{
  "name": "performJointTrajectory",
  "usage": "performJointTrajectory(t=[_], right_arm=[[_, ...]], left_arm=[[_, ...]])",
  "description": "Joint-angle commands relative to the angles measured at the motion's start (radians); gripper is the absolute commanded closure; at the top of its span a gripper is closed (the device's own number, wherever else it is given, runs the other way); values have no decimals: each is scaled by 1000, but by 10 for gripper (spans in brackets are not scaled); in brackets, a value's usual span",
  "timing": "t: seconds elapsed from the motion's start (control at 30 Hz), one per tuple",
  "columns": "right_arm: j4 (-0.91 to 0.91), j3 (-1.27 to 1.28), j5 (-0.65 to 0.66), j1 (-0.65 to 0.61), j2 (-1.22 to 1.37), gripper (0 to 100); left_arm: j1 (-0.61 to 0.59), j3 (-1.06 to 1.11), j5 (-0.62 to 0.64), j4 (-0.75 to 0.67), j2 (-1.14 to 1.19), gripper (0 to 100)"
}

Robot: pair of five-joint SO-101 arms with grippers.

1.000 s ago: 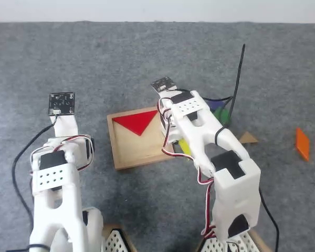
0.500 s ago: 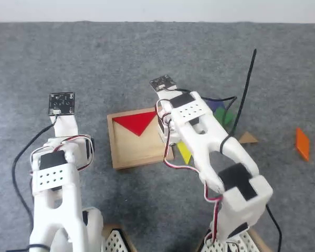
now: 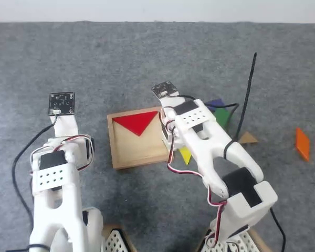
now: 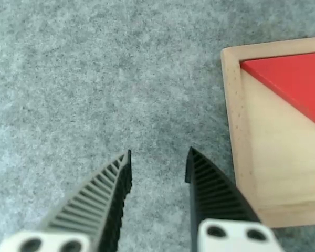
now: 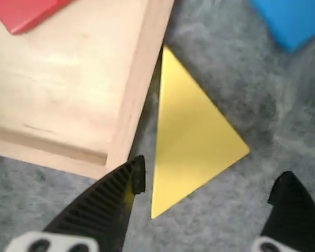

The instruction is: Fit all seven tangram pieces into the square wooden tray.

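The square wooden tray (image 3: 127,157) lies mid-table with a red triangle (image 3: 138,122) in its far part. My right gripper (image 5: 212,176) hangs open just outside the tray's right rim (image 5: 142,89), its fingers either side of a flat yellow triangle (image 5: 189,126) that lies against that rim on the carpet; the yellow triangle (image 3: 185,154) peeks out beside the right arm. A blue piece (image 5: 294,18) lies just beyond it. My left gripper (image 4: 160,156) is open over bare carpet left of the tray (image 4: 236,115), holding nothing.
To the right of the tray lie a purple piece (image 3: 216,104), a green piece (image 3: 222,116), a tan triangle (image 3: 248,138) and, far right, an orange piece (image 3: 302,143). A black cable (image 3: 247,94) rises there. Grey carpet covers the table.
The right arm has shifted slightly right and toward the near side, covering more of the yellow triangle. The left arm has kept still.
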Motion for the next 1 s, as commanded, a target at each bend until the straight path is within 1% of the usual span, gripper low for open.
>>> performJointTrajectory(t=[0.0, 0.13, 0.3, 0.5, 0.63, 0.97], right_arm=[[-33, -6, 25, -5, -1, 623], [-24, -52, 21, 12, 76, 623], [7, -91, 25, 28, 147, 690], [5, -110, 23, 28, 171, 706], [5, -112, 25, 24, 176, 771], [8, -121, 17, 24, 170, 779]], left_arm=[[6, -8, 6, 0, -3, 832], [6, -8, 6, 0, -3, 832], [6, -8, 6, 0, -3, 832], [6, -8, 5, 0, -3, 832], [3, -8, 5, 0, -3, 832], [3, -10, 5, 0, -3, 832]])
